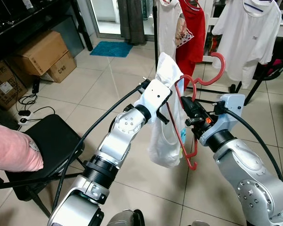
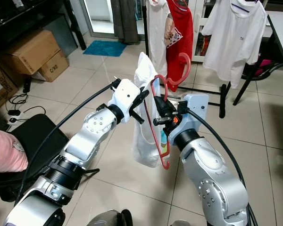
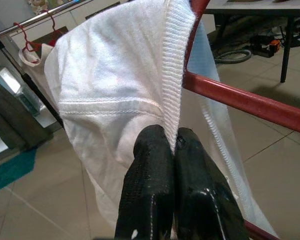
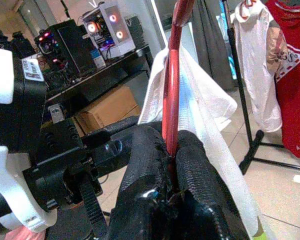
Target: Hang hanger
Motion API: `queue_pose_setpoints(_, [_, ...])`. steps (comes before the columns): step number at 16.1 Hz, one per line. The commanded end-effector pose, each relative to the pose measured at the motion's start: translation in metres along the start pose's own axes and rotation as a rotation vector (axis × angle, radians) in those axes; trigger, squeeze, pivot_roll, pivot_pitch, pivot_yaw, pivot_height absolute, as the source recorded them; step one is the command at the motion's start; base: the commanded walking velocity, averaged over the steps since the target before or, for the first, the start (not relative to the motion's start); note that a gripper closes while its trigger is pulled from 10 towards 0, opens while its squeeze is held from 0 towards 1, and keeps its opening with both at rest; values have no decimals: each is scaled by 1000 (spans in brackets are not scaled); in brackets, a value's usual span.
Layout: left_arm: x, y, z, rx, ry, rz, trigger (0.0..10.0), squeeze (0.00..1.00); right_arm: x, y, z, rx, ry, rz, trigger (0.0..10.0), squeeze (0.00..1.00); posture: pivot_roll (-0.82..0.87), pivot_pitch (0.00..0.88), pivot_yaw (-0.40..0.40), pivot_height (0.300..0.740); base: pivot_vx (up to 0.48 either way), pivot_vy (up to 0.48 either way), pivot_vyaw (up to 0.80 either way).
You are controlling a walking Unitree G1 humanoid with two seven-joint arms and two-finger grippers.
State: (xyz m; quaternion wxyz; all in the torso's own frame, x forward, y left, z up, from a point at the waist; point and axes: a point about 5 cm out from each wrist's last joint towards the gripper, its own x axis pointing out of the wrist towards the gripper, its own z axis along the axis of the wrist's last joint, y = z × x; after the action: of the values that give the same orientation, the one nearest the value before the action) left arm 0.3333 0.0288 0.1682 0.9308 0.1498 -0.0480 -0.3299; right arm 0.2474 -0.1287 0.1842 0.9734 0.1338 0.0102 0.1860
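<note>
While the right gripper (image 4: 170,165) is clamped tight on the red hanger (image 1: 187,127), the left gripper (image 3: 174,165) beside it pinches the ribbed edge of the white garment (image 1: 167,117) draped over that hanger. Behind the hanger, a clothes rack (image 1: 226,87) carries white and red shirts. Cardboard boxes (image 1: 42,56) sit far left of it.

red hanger (image 1: 194,89) with a white garment (image 1: 166,136) draped on it, black end effector fingers (image 3: 160,195), teal mat (image 1: 111,48), beige floor tiles (image 1: 99,84), pink cushion (image 1: 12,153), brown boxes (image 1: 40,54).
</note>
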Motion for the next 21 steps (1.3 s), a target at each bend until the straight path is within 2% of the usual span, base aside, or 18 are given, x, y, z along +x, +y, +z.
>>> queue_pose_setpoints(1, [-2,7,-4,-25,11,19,0,0,-2,5,8,13,-36,24,10000,0,-137,53,131,740,0,0,0])
queue_pose_setpoints(5, [-3,15,-6,-24,20,38,0,0,-1,4,7,19,-28,20,10000,0,-135,53,136,740,0,0,0])
queue_pose_setpoints(8, [-3,24,3,15,-11,58,0,0,-2,4,4,-4,-6,9,10000,0,-135,54,140,740,0,0,0])
queue_pose_setpoints(13, [-3,43,29,52,-43,70,0,0,-11,-11,-23,-200,228,-69,10000,0,-136,58,142,740,0,0,0])
queue_pose_setpoints(15, [-3,49,28,77,-11,79,0,0,-16,-13,-29,-227,297,-62,10000,0,-136,57,142,740,0,0,0])
queue_pose_setpoints(17, [-3,51,27,84,1,77,0,0,-17,-13,-30,-233,315,-61,10000,0,-137,58,142,740,0,0,0])
queue_pose_setpoints(18, [-5,53,16,117,80,50,0,0,-21,-11,-26,-242,335,-28,10000,0,-141,60,142,740,0,0,0])
queue_pose_setpoints(19, [-6,53,12,126,108,36,0,0,-22,-10,-24,-241,333,-17,10000,0,-141,60,142,740,0,0,0])
queue_pose_setpoints(21, [-10,47,-4,169,213,-33,0,0,-21,-8,-13,-214,295,-7,10000,0,-142,62,142,740,0,0,0])
